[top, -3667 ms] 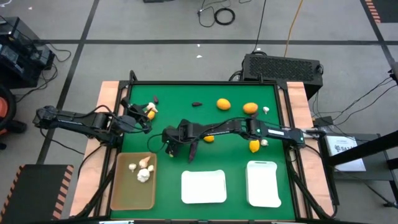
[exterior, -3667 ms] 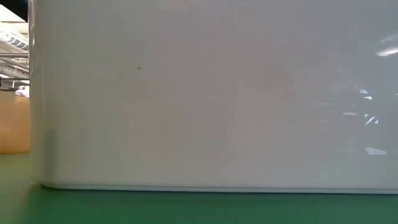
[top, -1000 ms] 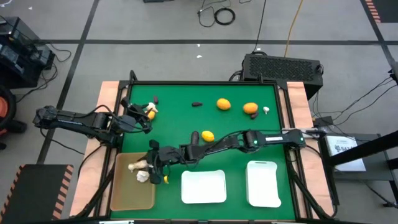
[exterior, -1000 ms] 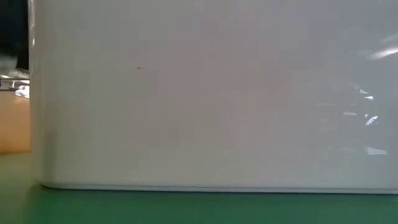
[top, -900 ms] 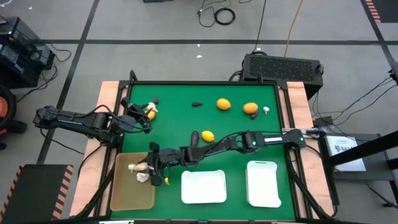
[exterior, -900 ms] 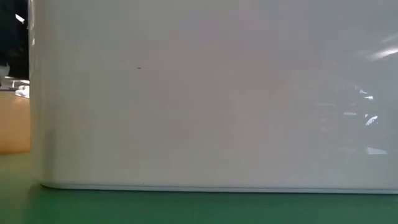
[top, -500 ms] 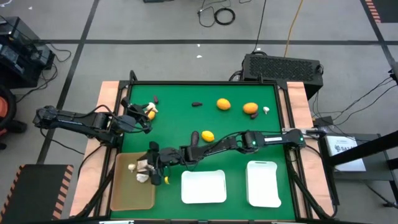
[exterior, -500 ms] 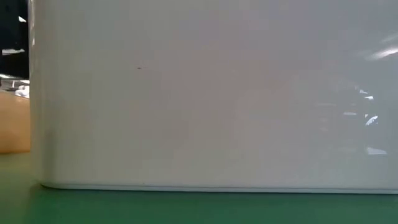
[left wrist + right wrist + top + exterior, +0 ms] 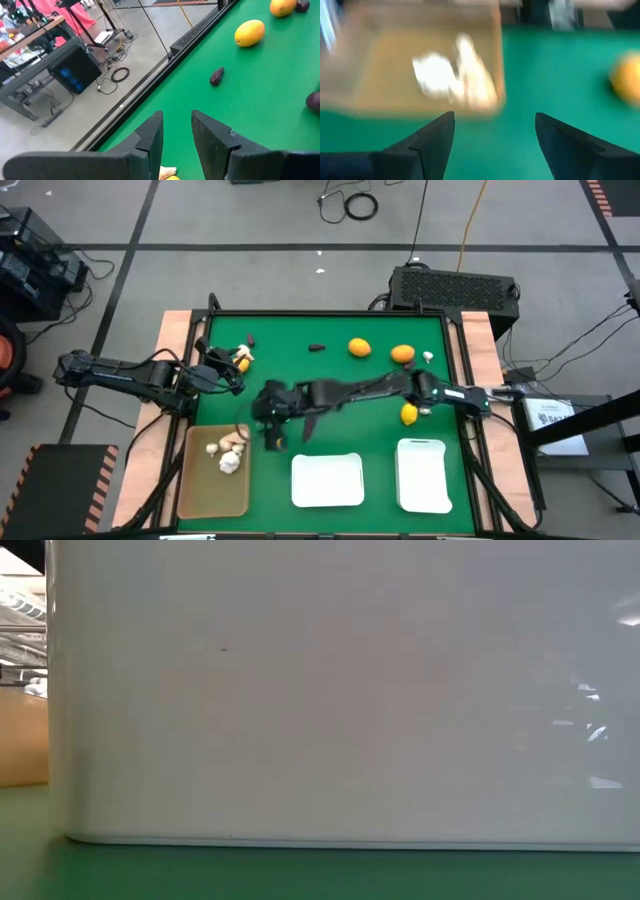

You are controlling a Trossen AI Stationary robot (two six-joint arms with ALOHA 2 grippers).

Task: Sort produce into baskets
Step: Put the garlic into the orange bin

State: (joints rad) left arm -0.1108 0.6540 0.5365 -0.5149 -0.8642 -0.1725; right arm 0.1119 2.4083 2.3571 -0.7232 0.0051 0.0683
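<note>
Green table [image 9: 330, 385], tan-brown basket [image 9: 205, 485] holding whitish bulbs [image 9: 229, 452], right gripper [image 9: 270, 423] just beside it, fingers spread, empty, left gripper [image 9: 177, 132] narrowly parted, empty, oranges [image 9: 359, 347] scattered far side.

Right gripper hanging open over the green mat, facing the tan basket

The right gripper [image 9: 494, 145] is showing its two dark fingers [image 9: 432, 142] at the bottom of the frame, standing well apart with nothing between them but bare green table [image 9: 555, 70]. The tan-brown basket [image 9: 380, 45] is filling the upper left of the frame, its near wall running across just above the left finger. Whitish bulbs [image 9: 452, 75] are lying bunched together inside it, close to its right-hand corner. A round yellow-orange fruit [image 9: 626, 82] is sitting on the mat at the right edge of the frame, well apart from the basket.
</note>
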